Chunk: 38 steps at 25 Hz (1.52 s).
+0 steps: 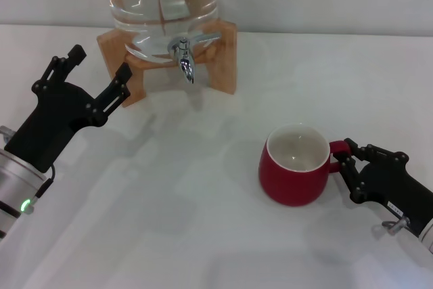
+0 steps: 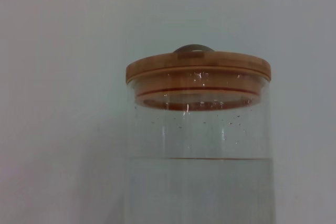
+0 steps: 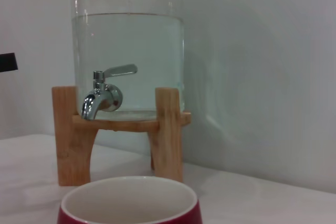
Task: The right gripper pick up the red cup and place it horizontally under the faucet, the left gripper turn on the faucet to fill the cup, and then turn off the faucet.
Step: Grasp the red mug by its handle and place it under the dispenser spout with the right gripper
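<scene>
The red cup [image 1: 293, 164] is gripped by its handle only in the right end effector [image 1: 346, 160]; tilting or slipping is risked during transfer to the faucet [image 1: 184, 57]. The left end effector [image 1: 101, 76] is held open beside the stand.

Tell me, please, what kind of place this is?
Probably a test bench in a lab rather than a real kitchen: a plain white table against a bare wall, holding only a glass water jar with a tap on a wooden stand, and a red cup.
</scene>
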{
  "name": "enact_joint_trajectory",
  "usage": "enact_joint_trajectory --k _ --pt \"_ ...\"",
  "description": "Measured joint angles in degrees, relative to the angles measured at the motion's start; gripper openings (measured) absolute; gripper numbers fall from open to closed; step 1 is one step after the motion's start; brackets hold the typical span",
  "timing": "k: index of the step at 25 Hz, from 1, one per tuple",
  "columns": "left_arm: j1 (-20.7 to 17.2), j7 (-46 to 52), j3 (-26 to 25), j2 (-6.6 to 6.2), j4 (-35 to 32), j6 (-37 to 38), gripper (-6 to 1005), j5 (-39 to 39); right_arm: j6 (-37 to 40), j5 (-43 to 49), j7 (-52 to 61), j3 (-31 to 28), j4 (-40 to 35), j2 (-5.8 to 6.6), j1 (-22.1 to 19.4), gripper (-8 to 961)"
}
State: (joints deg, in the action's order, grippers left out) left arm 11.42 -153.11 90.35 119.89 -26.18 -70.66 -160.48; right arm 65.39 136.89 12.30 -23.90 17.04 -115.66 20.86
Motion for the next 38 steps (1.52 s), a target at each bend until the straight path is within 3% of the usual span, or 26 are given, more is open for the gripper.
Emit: enact_joint_trajectory --k 27,38 --pt "0.0 0.0 0.0 0.0 0.3 0.0 874 -0.1 -2.0 0.1 0.0 0.8 1.8 -0.17 3.8 136" --pt "-0.5 0.0 0.0 -0.01 0.3 0.0 875 -0.1 -5.8 0.6 0.0 1.5 3.9 -0.2 7.3 135"
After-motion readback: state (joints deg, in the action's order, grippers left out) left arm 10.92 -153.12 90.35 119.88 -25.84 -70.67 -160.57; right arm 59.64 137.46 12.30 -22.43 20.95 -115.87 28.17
